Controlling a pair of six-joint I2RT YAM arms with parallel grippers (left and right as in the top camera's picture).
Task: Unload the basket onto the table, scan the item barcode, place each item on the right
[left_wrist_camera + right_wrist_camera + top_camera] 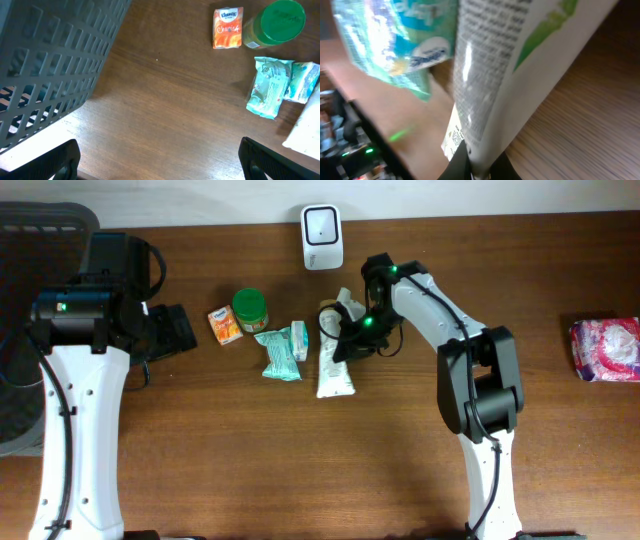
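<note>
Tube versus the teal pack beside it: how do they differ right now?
The tube is white with a green stripe; the teal pack is mostly teal. In the overhead view the tube is longer than the teal pack. The right gripper is shut on the tube; the teal pack lies free. Both are soft packages, but only the teal pack lies flat on the table.

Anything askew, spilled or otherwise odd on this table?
Nothing looks spilled or damaged. Only the pink packet stands out: it lies alone at the far right edge of the table, well away from the scanner.
</note>
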